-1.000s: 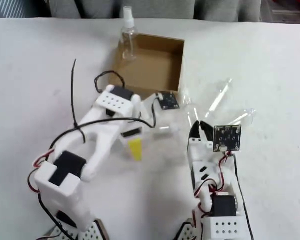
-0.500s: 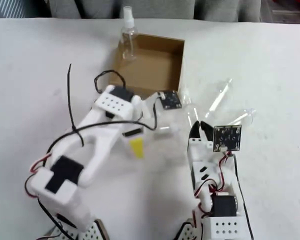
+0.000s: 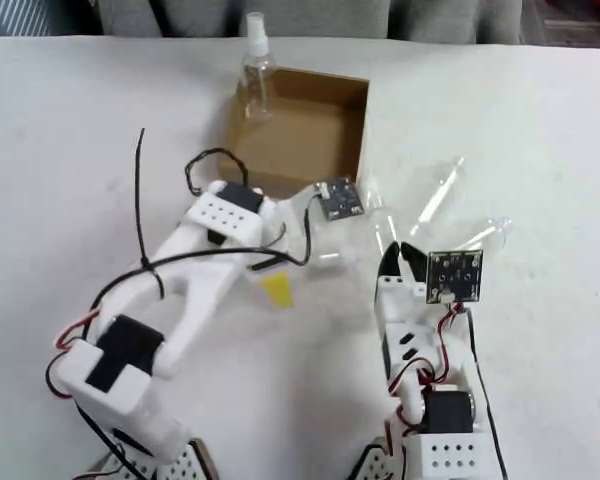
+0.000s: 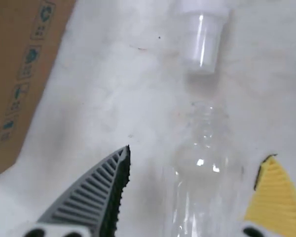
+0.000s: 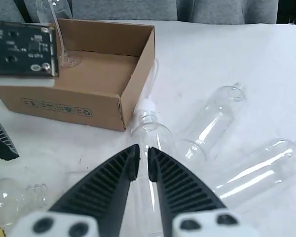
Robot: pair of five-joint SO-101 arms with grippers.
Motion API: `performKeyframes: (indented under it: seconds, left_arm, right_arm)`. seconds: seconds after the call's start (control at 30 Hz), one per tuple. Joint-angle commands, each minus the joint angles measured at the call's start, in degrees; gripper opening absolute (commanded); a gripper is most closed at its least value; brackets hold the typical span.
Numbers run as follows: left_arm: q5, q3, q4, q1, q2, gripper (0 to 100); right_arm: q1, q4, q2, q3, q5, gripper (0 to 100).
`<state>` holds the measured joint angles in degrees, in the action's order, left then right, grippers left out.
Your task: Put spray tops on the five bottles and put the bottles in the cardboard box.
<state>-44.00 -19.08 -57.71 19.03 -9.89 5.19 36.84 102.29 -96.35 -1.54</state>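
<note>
A clear open-necked bottle [image 4: 202,182] lies on the table between the fingers of my left gripper [image 4: 197,154], which is open around it without pressing it. A small clear cap-like piece [image 4: 202,39] lies just beyond the bottle's neck. From above, the left gripper [image 3: 278,275] sits in front of the cardboard box [image 3: 310,150]. One bottle with a spray top [image 3: 255,75] stands in the box's far left corner. My right gripper [image 5: 143,163] is shut and empty. Two topless bottles [image 5: 150,138] and one with a spray top on lie just ahead of it.
The left arm's camera board [image 5: 22,42] hangs in front of the box [image 5: 89,74]. Black cables loop off the left arm [image 3: 145,200]. The white table [image 3: 520,110] has bare room to the far right and far left.
The left arm has drawn a little back from the box, bringing its yellow finger nearer the lying bottle. The right arm and the bottles have not moved.
</note>
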Motion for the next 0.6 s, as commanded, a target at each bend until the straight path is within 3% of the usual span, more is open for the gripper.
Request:
performKeyframes:
  seconds: [0.0, 0.57]
  left_arm:
    - [0.0, 0.4, 1.8, -2.1, -0.1, 39]
    - [-0.2, 0.2, 1.8, -2.2, -2.1, 39]
  right_arm:
    - [0.3, 0.2, 0.7, -0.5, -0.5, 1.7]
    - [0.3, 0.2, 0.7, -0.5, -0.5, 1.7]
